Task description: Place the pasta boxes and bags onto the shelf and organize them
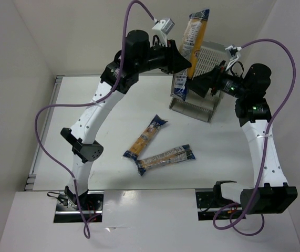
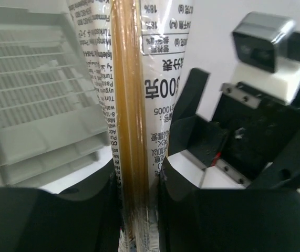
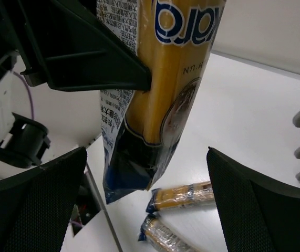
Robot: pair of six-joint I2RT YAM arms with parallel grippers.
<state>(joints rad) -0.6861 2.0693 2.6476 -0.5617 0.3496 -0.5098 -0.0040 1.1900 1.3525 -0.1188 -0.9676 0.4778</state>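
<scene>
Your white surface point(image 1: 113, 94) carries the light grey three-tier shelf point(image 1: 211, 58) at about one o'clock in the top view. Your left arm point(image 1: 100, 100) reaches across to it. The left jaws are clamped on the held spaghetti packet point(image 1: 197, 31), nearly upright in the air at the shelf's nine o'clock side, dark blue end down. Your right arm point(image 1: 255, 131) points at that packet's lower end, right jaws spread wide. At seven o'clock from the shelf lie a slanted packet point(image 1: 145, 137) and a flatter packet point(image 1: 165, 156), near ends close together.
</scene>
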